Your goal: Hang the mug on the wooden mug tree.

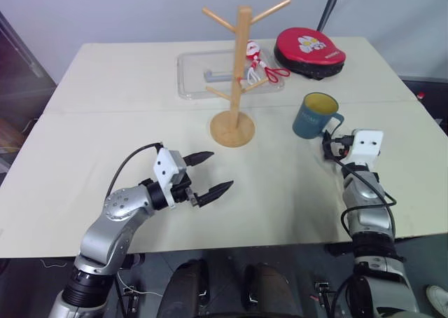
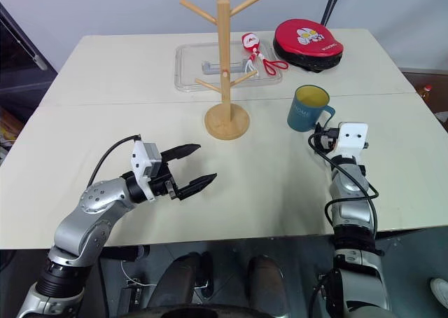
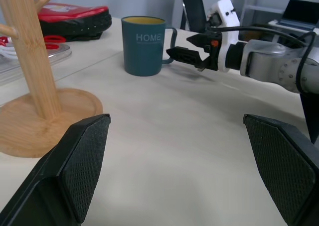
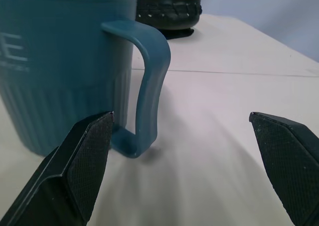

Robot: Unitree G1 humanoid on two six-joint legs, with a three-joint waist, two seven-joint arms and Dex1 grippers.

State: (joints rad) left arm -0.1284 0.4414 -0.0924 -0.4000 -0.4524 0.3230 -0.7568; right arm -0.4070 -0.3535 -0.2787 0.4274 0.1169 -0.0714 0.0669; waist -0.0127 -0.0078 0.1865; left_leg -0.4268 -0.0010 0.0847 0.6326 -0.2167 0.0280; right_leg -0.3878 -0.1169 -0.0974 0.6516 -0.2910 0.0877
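- The mug (image 1: 316, 115), dark teal-blue with a yellow inside and pale lettering on its wall, stands upright on the pale surface (image 1: 84, 192), to the right of the wooden mug tree (image 1: 236, 80) and apart from it.
- Its loop handle (image 4: 149, 86) faces the right claw (image 1: 330, 144), which lies just beside the mug at the handle side.
- The right claw's two black fingers are spread wide and hold nothing; in the right wrist view the handle stands between the fingertips, nearer one of them, and whether that fingertip touches the mug I cannot tell.
- The left claw (image 1: 210, 174) hangs over bare surface, well in front of the mug tree's round base, pointing toward the right. Its fingers are wide apart and empty.
- The mug tree stands upright near the middle of the surface; its slim pegs angle upward and none carries anything.
- Behind the tree lies a clear plastic tray (image 1: 192, 76) with a small red-and-white item (image 1: 255, 57) at its right end.
- A round red and black case (image 1: 309, 50) lies at the far right of the surface, behind the mug.
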